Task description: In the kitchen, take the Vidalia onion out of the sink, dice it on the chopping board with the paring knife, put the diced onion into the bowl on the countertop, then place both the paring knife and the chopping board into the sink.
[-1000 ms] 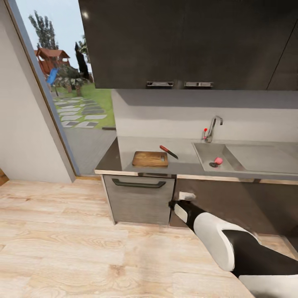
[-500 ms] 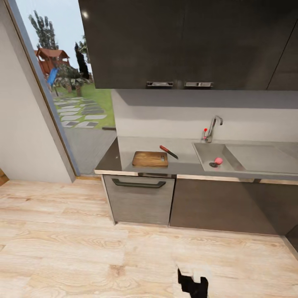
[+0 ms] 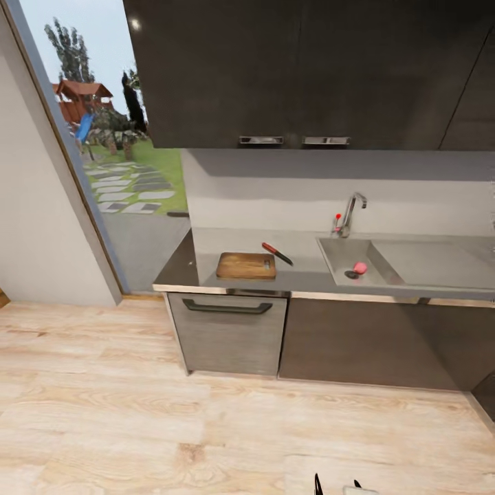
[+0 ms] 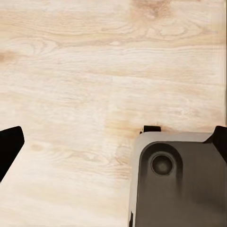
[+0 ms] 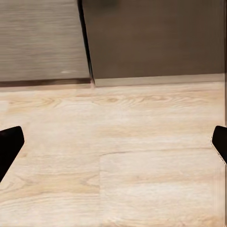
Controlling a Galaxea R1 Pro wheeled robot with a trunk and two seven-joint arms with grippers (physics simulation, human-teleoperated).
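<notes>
Brown wooden chopping board (image 3: 246, 265), pink-red Vidalia onion (image 3: 359, 267), red-handled paring knife (image 3: 276, 253), grey countertop (image 3: 302, 278), pale wood-grain floor (image 3: 137, 412).

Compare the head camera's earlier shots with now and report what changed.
The right arm, stretched toward the cabinets a second ago, pulled back and down; its hand now barely shows at the bottom edge. The camera shifted slightly. The chopping board, paring knife and onion in the sink stayed put.
</notes>
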